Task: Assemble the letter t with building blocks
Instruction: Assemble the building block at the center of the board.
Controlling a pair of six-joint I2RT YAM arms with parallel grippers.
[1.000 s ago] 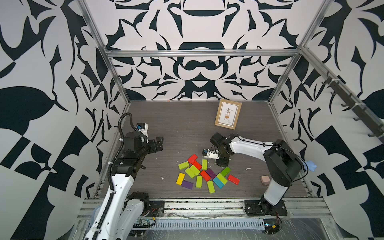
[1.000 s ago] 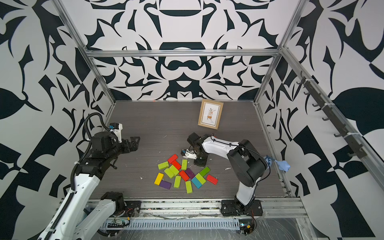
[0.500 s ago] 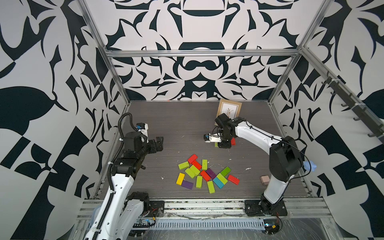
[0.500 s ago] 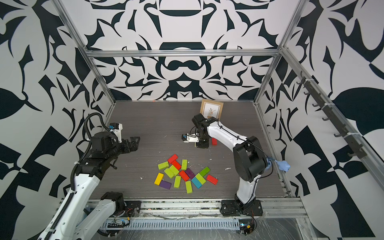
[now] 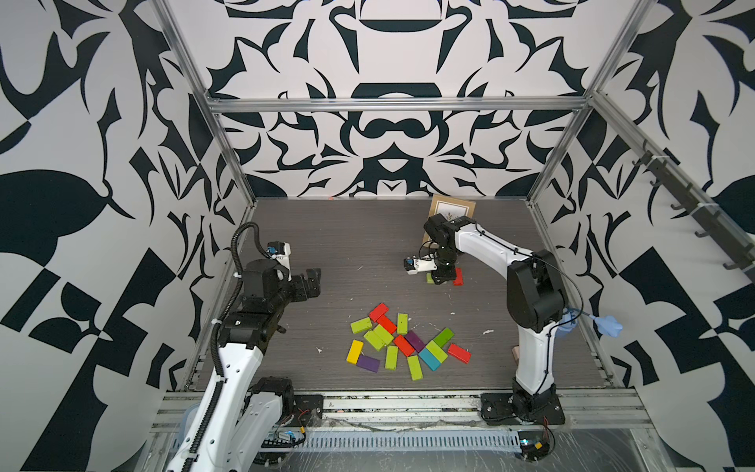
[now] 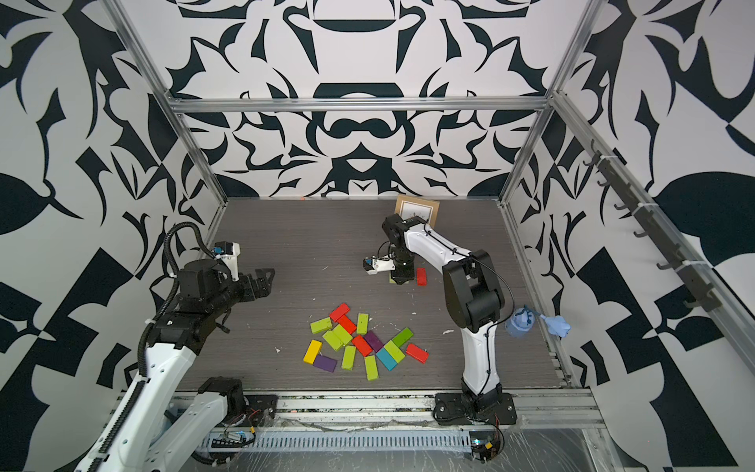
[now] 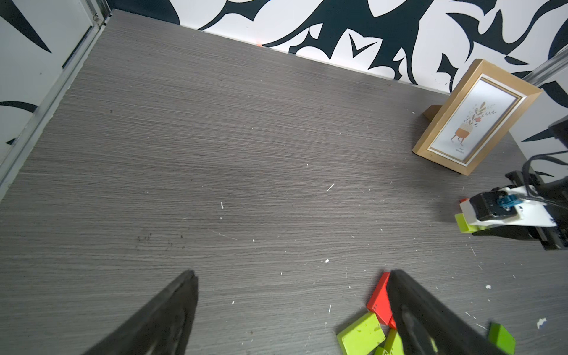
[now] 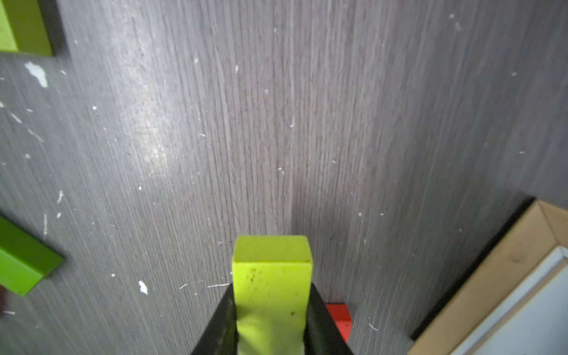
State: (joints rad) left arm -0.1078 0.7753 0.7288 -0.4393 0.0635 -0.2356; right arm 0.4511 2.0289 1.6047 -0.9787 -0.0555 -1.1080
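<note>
Your right claw [image 5: 443, 278] swings from the pile [image 5: 404, 345] to the far desk [image 5: 347, 245], clamped on a lime block [image 8: 272, 270].
It lowers just beside the lone red block [image 5: 458, 276], perhaps touching, so the T grows clear of clutter; your left claw [image 5: 308, 282] waits open.

left arm [image 5: 233, 367] and right arm [image 5: 484, 244] — white link shells, black joint housings [image 5: 535, 298], black base plates [image 5: 496, 408]. ribbed black conduit [image 5: 236, 245] on the left, thin black cable [image 5: 570, 282] on the right. left gripper [image 7: 292, 273] fingers [image 7: 166, 313] matte black.
</note>
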